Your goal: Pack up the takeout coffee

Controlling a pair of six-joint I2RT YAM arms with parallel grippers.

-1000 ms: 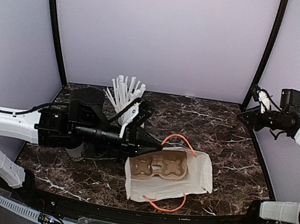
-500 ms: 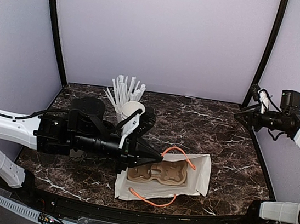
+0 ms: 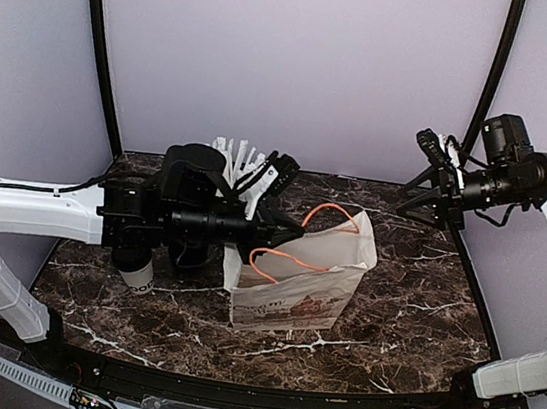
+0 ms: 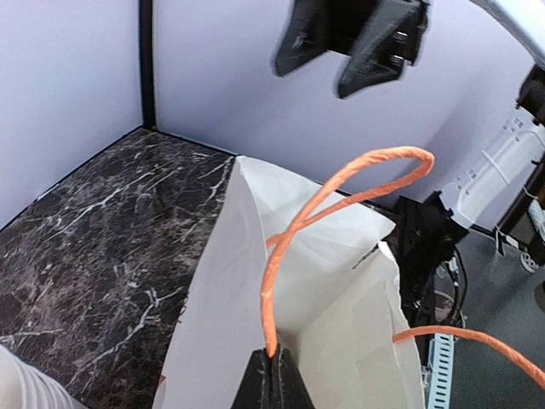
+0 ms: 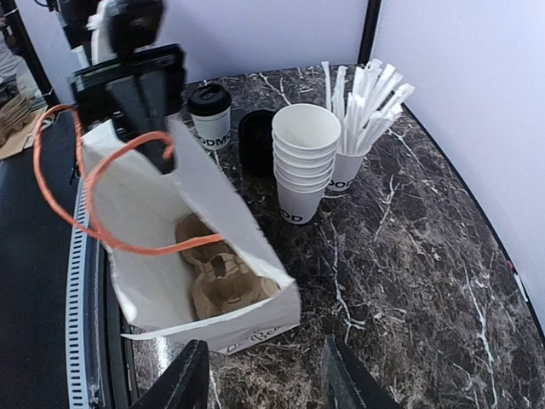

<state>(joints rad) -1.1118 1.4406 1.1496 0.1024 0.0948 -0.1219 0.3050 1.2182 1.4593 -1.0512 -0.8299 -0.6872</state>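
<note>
Nearest the arms' bases, a white paper bag (image 3: 294, 290) stands upright on the table (image 3: 410, 313). It appears to stand only because it is being held. The left gripper (image 4: 271, 368) has its fingers pressed together on the foot of one orange handle (image 4: 342, 181), drawing that loop up and keeping the bag's wall taut. The other handle hangs loose over the bag's side. This hold keeps the mouth open upward, and the right wrist view looks down into it from the side at a brown pulp cup carrier (image 5: 218, 271) lying on the bag's floor, its sockets empty. That is probably the reason for the hold: an open, steady bag lets a cup be lowered in from above.

The takeout coffee (image 5: 210, 118), black lid on, is outside the bag and not yet packed. It stands on the table just beside the left arm, on the side away from the bag's mouth. Next to it is a dark stack of spare lids (image 5: 255, 141). Further back are the stack of lidless cups (image 5: 304, 166) and, close to the back wall, a cup of white straws (image 5: 356, 119).

The right gripper (image 5: 264, 383) hovers high over the far right of the table. Its fingers are spread apart and empty, so it seems placed to reach for the bag's top.
</note>
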